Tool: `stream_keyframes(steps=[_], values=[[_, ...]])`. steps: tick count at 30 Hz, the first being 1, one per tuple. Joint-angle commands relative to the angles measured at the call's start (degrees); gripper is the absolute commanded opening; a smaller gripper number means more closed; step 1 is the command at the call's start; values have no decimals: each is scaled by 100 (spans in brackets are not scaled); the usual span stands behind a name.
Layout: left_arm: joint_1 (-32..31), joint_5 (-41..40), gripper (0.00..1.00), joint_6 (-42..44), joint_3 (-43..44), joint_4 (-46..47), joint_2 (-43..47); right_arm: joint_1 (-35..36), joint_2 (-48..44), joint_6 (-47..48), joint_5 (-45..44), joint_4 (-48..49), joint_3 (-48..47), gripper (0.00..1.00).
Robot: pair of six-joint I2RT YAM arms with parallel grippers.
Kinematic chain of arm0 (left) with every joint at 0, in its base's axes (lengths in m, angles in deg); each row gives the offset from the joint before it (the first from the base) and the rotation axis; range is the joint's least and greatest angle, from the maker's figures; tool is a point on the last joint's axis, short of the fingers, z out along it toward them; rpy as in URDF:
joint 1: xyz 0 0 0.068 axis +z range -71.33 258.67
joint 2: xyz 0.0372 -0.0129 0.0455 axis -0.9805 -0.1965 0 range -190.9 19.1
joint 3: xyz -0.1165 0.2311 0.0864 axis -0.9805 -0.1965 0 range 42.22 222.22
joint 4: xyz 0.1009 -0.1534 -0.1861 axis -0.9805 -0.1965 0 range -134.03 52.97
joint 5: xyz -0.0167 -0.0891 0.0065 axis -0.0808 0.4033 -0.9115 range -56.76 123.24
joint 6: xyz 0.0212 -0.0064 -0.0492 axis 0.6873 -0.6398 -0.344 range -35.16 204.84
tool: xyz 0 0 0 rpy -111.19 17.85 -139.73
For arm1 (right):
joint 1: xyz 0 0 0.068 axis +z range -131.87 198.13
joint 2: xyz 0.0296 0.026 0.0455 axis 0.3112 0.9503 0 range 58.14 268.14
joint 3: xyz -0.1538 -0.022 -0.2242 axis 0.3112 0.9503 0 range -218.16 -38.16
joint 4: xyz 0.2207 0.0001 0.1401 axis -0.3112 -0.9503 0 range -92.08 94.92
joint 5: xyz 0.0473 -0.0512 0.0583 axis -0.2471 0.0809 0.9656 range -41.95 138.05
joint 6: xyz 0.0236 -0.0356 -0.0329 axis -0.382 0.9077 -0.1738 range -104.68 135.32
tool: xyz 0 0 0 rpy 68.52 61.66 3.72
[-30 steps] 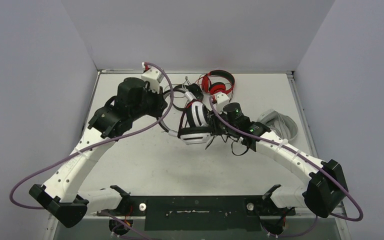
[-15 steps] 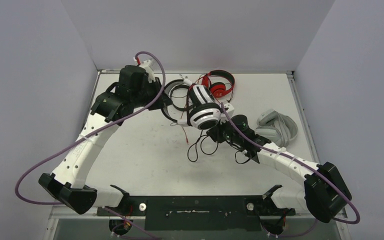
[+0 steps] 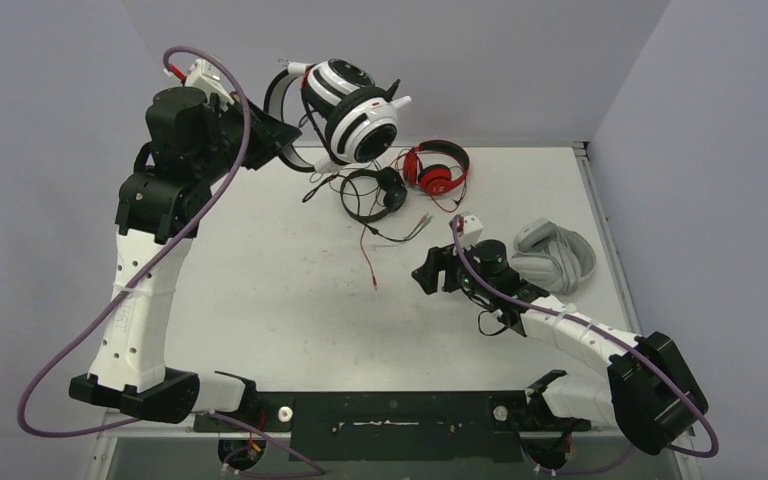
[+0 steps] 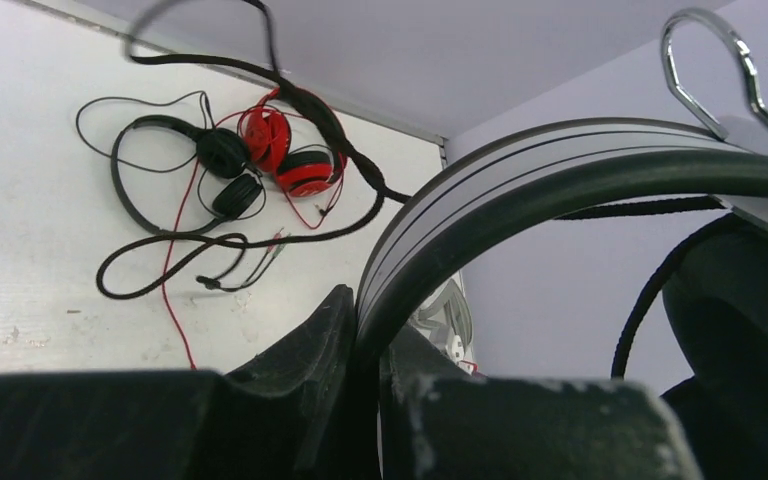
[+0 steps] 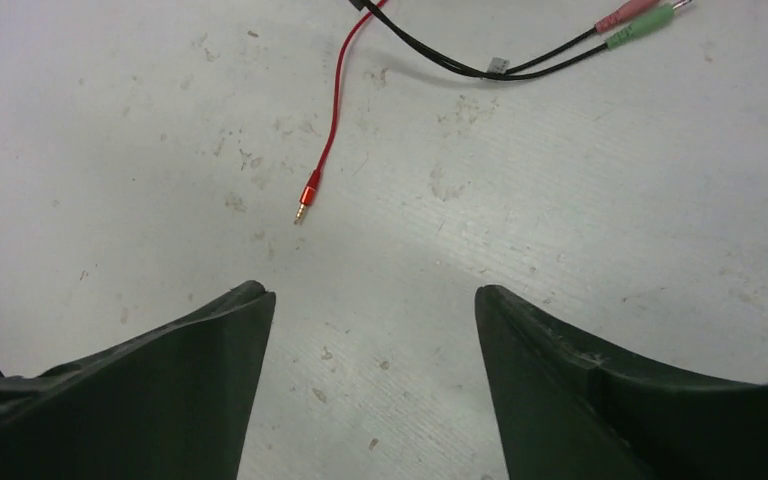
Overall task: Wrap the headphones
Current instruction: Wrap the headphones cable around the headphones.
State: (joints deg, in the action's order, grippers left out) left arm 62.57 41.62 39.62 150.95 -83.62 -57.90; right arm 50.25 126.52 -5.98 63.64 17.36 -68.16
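1. The left pincer [image 4: 365, 335] is clamped on the headband [image 4: 520, 165] of the white-and-black set [image 3: 355, 110]. It holds the set high above the desk [image 3: 260, 300], with the cups just beyond its tips.
2. The right pincer [image 5: 370, 300] stands open and empty, low over the desk and well apart from that set.
3. A black cable [image 5: 430, 58] lies on the desk ahead of the right pincer, and we judge it to be the raised set's. Its pink and green plugs [image 5: 640, 22] sit ahead and off to the pincer's right, and that end runs crosswise to the pincer's reach.
4. The red plug [image 5: 305, 197] lies nearer, almost straight ahead, on a thin cable we take to be the red set's [image 3: 435, 170].
5. The grey set [image 3: 555, 250] lies behind the right pincer.
6. The right arm is the nearer one to the loose cable, and the left is occupied. We judge the next move calls for the right pincer to reach ahead and rightward, past the red plug.
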Motion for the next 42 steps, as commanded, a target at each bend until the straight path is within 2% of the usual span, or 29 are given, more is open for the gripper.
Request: stream_keyframes(steps=[1,7,11,16,22,30,32,33,35,39,42], values=[[27,119,0,-243,526,538,-106,-98,-263,171,58,691,-19,79],[34,109,0,-293,765,512,-182,-101,-53,217,576,1880,80,99],[37,236,0,-381,768,583,-164,-101,410,339,997,2811,18,100],[25,590,0,-607,444,958,32,-98,1349,706,801,3119,-569,100],[28,930,0,-848,190,1433,174,-92,2581,625,875,3892,-1078,98],[36,1053,0,-1033,376,1454,105,-104,3888,202,886,4609,-1962,73],[41,1012,0,-1046,409,1465,105,-101,4027,120,864,4651,-2031,53],[45,998,0,-1044,424,1476,99,-105,4053,98,879,4661,-2043,35],[51,901,0,-1024,459,1478,69,-109,4021,37,939,4625,-1990,11],[245,610,0,-940,699,1270,-153,-147,3666,-155,824,4533,-1555,6],[774,550,0,-1156,930,1263,-421,-237,3163,-340,525,4198,-1129,0]])
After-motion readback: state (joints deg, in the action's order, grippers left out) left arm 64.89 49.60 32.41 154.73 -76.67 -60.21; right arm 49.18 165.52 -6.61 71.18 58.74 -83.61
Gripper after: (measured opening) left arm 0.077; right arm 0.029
